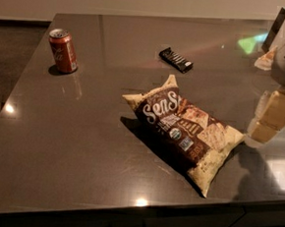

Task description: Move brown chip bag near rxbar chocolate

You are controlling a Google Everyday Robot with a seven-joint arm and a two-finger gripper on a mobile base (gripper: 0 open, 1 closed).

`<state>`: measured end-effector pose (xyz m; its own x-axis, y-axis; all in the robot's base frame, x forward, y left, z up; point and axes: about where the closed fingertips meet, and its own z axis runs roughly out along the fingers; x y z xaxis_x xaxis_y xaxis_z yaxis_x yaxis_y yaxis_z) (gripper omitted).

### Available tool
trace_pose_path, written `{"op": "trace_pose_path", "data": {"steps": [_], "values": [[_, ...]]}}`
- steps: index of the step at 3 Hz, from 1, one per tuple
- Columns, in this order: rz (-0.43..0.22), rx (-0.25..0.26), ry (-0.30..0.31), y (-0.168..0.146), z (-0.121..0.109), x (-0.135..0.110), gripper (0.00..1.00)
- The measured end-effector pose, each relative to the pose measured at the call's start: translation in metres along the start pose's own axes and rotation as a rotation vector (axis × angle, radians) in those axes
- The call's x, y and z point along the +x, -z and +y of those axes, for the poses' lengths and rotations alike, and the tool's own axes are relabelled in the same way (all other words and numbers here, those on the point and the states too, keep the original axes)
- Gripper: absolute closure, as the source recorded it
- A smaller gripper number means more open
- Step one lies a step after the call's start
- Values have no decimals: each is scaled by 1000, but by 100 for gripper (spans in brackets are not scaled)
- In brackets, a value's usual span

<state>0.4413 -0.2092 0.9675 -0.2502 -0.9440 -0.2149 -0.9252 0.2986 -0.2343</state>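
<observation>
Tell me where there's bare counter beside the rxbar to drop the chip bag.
Bare tabletop lies between the soda can and the rxbar chocolate, and behind the bar to the far edge. The right side is crowded: the hand hovers at the right edge beside the brown chip bag.

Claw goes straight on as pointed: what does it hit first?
The claw, at the picture's right edge, points down-left: probably bare table just beside the brown chip bag, possibly the bag's crimped end. Depth unclear.
</observation>
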Motion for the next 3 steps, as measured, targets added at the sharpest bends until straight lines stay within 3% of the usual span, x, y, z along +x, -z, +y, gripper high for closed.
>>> {"op": "trace_pose_path", "data": {"steps": [3], "values": [[-71,-112,-109,-60,35,-36,0]]}}
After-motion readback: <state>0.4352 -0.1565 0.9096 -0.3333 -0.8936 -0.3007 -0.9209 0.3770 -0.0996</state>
